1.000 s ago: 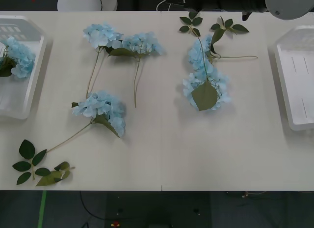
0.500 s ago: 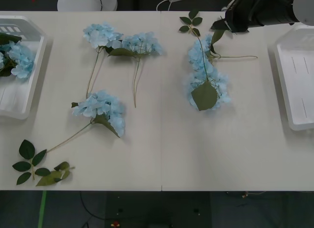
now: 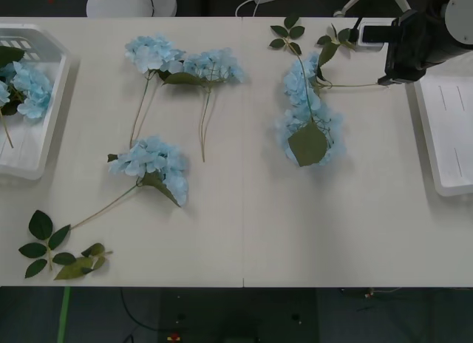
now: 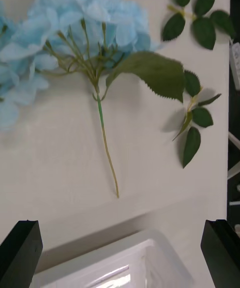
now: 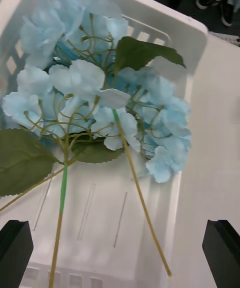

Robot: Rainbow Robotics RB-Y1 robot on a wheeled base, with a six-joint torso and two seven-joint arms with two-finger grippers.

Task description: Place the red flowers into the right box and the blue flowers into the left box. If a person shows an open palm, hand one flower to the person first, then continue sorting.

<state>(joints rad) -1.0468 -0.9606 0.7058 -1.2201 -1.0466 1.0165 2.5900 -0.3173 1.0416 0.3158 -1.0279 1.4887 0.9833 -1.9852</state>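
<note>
Right gripper hangs at the table's far right corner, just inboard of the right box, fingers spread wide with nothing between them. Key relation: the nearest blue flower stem lies just ahead of the fingers in the right wrist view, long axis running from its bare tip near the box rim out to the bloom, away from the gripper. In the front view that same stalk runs roughly left-right, tip pointing at the gripper, bloom cluster to its left. Right arm is clearly the nearer one, so my read: drop onto the stalk with the jaws across it. Left gripper hovers over the left box, fingers also wide apart, holding nothing; three blue flowers lie in that tray, one stalk end hanging over the rim. Three more blue blooms sit mid-table, well apart from either gripper.
</note>
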